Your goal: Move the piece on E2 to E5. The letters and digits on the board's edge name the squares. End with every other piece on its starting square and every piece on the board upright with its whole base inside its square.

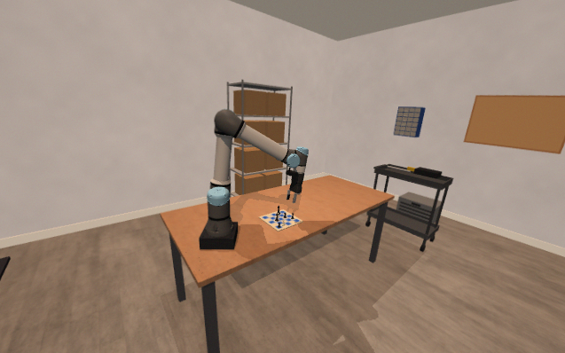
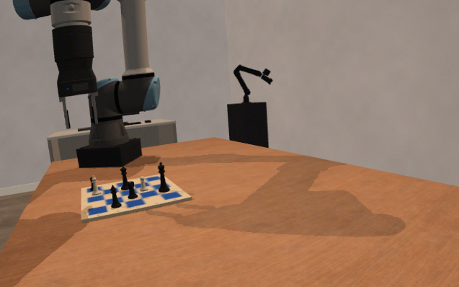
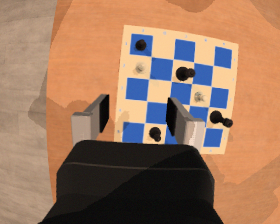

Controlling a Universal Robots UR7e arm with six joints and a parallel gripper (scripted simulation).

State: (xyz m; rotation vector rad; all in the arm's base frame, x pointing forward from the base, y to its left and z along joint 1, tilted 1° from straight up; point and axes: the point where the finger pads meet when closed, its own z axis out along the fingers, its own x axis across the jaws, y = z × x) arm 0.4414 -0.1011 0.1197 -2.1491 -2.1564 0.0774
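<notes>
A small blue-and-cream chessboard (image 1: 265, 217) (image 2: 137, 210) (image 3: 204, 52) lies on the wooden table. Several black pieces and two white pieces stand on it. The tallest is a black piece (image 2: 162, 177) near a board corner. In the wrist view a black piece (image 3: 155, 133) stands nearest the fingers, and others (image 3: 184, 72) (image 3: 140, 44) stand farther off. The white pieces (image 3: 140, 67) (image 3: 199, 96) are small. The edge letters are too small to read, so I cannot tell which piece is on E2. My gripper (image 1: 294, 197) (image 2: 79, 122) (image 3: 137, 107) is open and empty, pointing down high above the board's near edge.
The arm's base (image 1: 218, 231) (image 2: 109, 155) stands on the table beside the board. A shelf with boxes (image 1: 259, 133) and a cart (image 1: 412, 195) stand off the table. A black pedestal with a small arm (image 2: 247, 122) stands behind the table.
</notes>
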